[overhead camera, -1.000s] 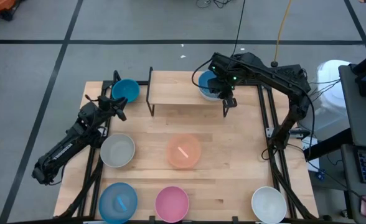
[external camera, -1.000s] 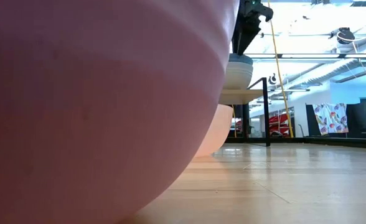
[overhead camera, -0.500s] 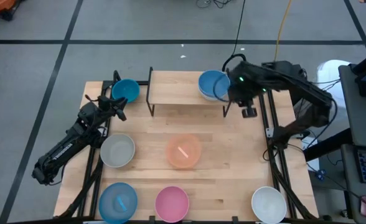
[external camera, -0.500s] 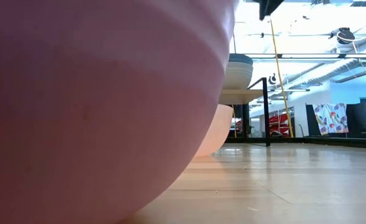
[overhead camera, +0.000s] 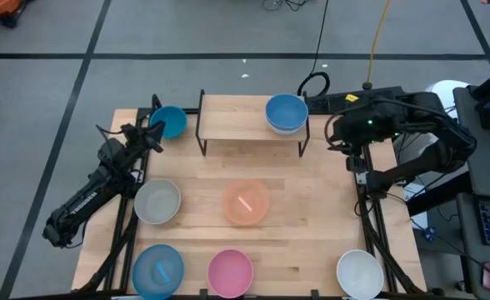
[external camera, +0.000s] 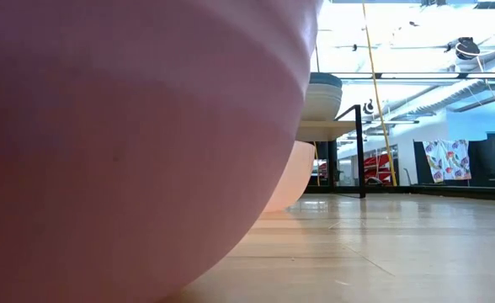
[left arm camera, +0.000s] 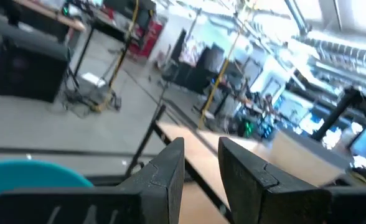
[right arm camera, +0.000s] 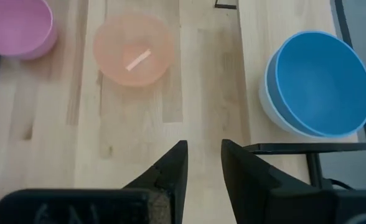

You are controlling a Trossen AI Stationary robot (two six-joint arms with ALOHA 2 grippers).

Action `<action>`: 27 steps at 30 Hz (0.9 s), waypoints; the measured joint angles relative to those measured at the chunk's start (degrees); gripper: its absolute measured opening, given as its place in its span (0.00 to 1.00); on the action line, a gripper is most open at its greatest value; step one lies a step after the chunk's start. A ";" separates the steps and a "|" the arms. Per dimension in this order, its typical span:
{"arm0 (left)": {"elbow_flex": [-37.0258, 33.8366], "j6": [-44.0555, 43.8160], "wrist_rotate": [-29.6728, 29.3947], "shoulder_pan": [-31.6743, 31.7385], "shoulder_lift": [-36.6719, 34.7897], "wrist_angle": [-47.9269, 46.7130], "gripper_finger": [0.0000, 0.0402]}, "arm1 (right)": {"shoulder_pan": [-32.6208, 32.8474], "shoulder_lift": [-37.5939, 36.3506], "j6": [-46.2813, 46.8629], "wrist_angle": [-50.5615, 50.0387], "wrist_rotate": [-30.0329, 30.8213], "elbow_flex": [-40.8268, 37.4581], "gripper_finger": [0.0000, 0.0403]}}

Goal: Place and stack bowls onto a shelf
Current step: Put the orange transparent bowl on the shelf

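Hovering off the table's right rear edge, the right gripper [right arm camera: 203, 163] holds nothing, its fingers only a narrow gap apart. On the shelf [overhead camera: 237, 118] a blue bowl [overhead camera: 286, 110] sits nested in a white one at the right end. The left gripper [overhead camera: 152, 138], likewise nearly closed and empty, sits beside a teal bowl [overhead camera: 168, 122] at the table's left rear corner. Five more bowls lie on the light-wood table [overhead camera: 312, 208]. No writing is readable. Beyond is what looks like a workshop with grey floor.
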 joint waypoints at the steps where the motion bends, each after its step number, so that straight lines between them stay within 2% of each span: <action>1: 0.03 -0.25 -0.06 0.00 0.00 -0.01 0.26 | 0.04 -0.28 0.62 0.13 -0.02 0.00 0.22; 7: 0.03 -2.01 0.36 0.00 0.02 -0.43 0.26 | 0.04 -0.88 0.90 1.54 0.00 0.00 0.22; 10: 0.95 -0.76 5.21 -0.05 0.02 -1.90 0.26 | 0.04 -0.81 0.88 2.00 0.00 0.00 0.22; 14: 5.43 2.36 7.04 -0.06 0.02 -10.22 0.20 | 0.04 -0.87 0.41 2.15 0.00 0.00 0.22; 19: 15.04 9.73 8.15 -0.04 0.99 -24.00 0.09 | 0.04 -1.01 -0.61 2.15 0.00 0.00 0.22; 23: 22.30 10.67 16.01 -0.04 3.23 -31.77 0.04 | 0.04 -1.02 -2.72 2.15 0.00 0.02 0.22; 27: 27.75 6.11 26.00 -0.05 6.29 -36.23 0.02 | 0.04 -1.03 -4.52 2.15 0.00 0.02 0.22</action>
